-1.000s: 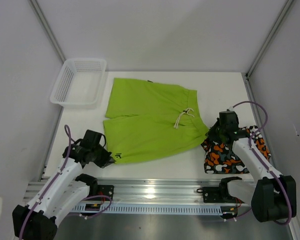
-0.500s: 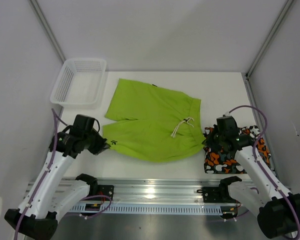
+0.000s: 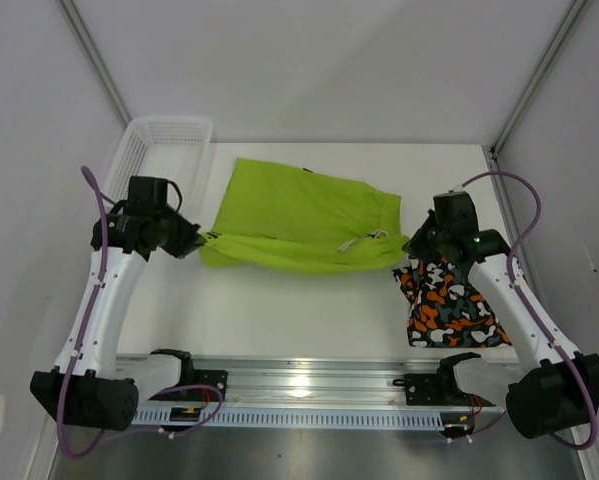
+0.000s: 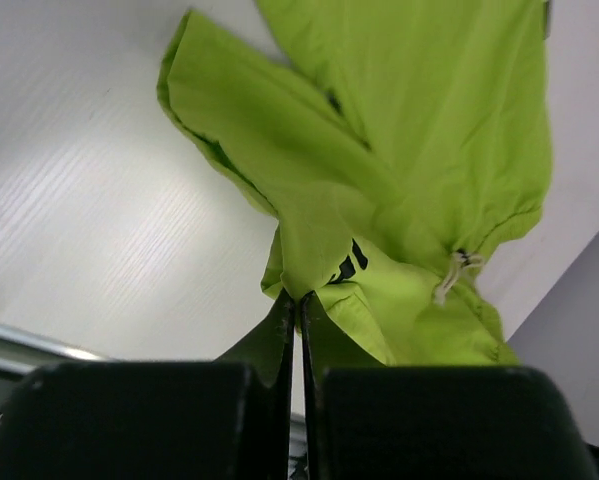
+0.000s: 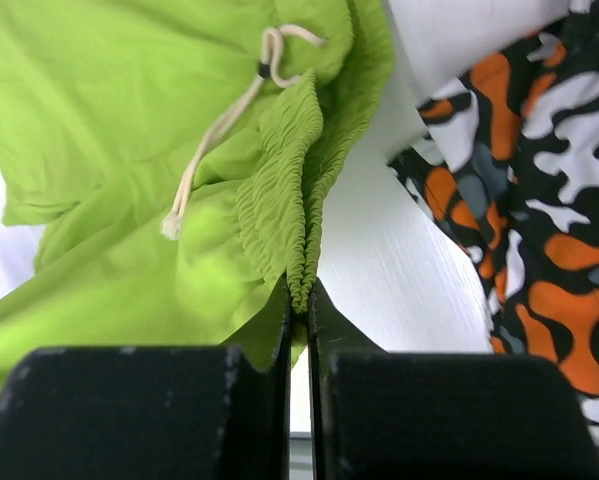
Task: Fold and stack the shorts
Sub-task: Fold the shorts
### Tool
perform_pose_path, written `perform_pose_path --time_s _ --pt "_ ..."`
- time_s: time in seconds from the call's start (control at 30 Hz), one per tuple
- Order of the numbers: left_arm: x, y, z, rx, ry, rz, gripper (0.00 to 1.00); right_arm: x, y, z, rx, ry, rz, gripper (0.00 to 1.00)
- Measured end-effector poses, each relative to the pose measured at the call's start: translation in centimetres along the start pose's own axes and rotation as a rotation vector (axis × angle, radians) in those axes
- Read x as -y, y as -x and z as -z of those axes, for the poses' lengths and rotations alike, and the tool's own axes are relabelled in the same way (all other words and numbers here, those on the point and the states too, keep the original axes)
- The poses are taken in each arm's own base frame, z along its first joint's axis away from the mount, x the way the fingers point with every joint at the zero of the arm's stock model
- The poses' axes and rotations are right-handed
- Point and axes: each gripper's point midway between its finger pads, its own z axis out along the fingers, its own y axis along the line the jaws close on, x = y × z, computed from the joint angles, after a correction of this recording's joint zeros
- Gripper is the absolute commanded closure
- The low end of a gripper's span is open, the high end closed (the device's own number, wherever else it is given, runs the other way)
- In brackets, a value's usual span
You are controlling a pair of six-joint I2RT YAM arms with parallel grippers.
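Observation:
The lime green shorts (image 3: 299, 215) lie in the middle of the table, their near half lifted and doubled back over the far half. My left gripper (image 3: 205, 240) is shut on the leg hem (image 4: 304, 280) at the left end. At the right end my right gripper (image 3: 407, 246) is shut on the gathered waistband (image 5: 301, 270), beside the white drawstring (image 5: 219, 120). The camouflage shorts (image 3: 454, 300) lie folded on the table at the right, just below my right gripper and apart from the green pair.
A white mesh basket (image 3: 147, 150) stands at the far left corner, right behind my left arm. Metal rails (image 3: 299, 385) run along the near edge, and white walls enclose the table on three sides.
Both grippers have risen and carried the near edge of the green shorts away from the rails toward the far side, folding the pair lengthwise. The far left corner of the camouflage shorts has shifted left.

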Motion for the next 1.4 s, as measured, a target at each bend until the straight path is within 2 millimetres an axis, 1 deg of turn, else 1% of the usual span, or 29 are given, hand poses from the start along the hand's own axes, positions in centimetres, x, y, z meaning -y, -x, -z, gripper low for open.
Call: perform_pose_path --time_s 0.23,0.3,0.37,0.43,0.5,0.63,0.73,0.8,0.87,0.97,1.07,1.17,1.23,1.33,1.4 --pt "4.9 5.7 0.5 0.108 -0.089 0.029 1.0 -1.9 2.3 -2.1 -0.006 -0.012 -0.053 1.0" --pt "6.2 7.0 0.1 0.123 -0.102 0.026 1.0 -2.6 3.1 -2.7 -0.002 -0.009 -0.067 1.0" --pt "7.0 7.7 -0.5 0.126 -0.104 0.026 1.0 -3.3 3.8 -3.1 0.011 0.002 -0.077 1.0" --pt "7.6 8.3 -1.0 0.125 -0.104 0.022 1.0 -3.5 4.0 -3.2 0.017 0.008 -0.085 1.0" --pt "7.7 8.8 -1.2 0.124 -0.103 0.028 1.0 -3.7 4.2 -3.3 0.019 0.011 -0.091 1.0" --pt "7.3 9.2 -0.9 0.131 -0.1 0.022 1.0 -4.0 4.3 -3.2 0.019 0.022 -0.095 1.0" --pt "6.8 8.7 -0.1 0.137 -0.107 0.006 1.0 -4.3 3.6 -2.9 0.011 0.027 -0.081 1.0" --pt "5.8 8.0 0.8 0.147 -0.116 -0.003 1.0 -4.4 2.7 -2.3 0.008 0.035 -0.071 1.0" --pt "5.0 7.3 2.1 0.16 -0.131 -0.011 1.0 -4.3 1.3 -1.2 0.002 0.053 -0.061 1.0" --pt "4.1 6.5 4.6 0.19 -0.164 -0.028 1.0 -4.3 -0.9 1.3 0.003 0.086 -0.041 1.0" --pt "3.6 5.8 7.2 0.226 -0.208 -0.037 1.0 -4.6 -2.6 4.5 0.021 0.144 -0.03 1.0" --pt "2.8 5.0 9.5 0.257 -0.249 -0.041 1.0 -4.3 -3.4 7.5 0.047 0.201 -0.049 1.0" --pt "2.2 4.4 11.0 0.277 -0.275 -0.043 1.0 -3.7 -3.8 8.8 0.058 0.224 -0.069 1.0" --pt "1.8 3.7 12.5 0.297 -0.313 -0.047 1.0 -2.7 -4.4 9.9 0.06 0.229 -0.094 1.0" --pt "1.8 3.5 12.7 0.293 -0.323 -0.052 1.0 -2.5 -4.5 10.0 0.062 0.222 -0.102 1.0"
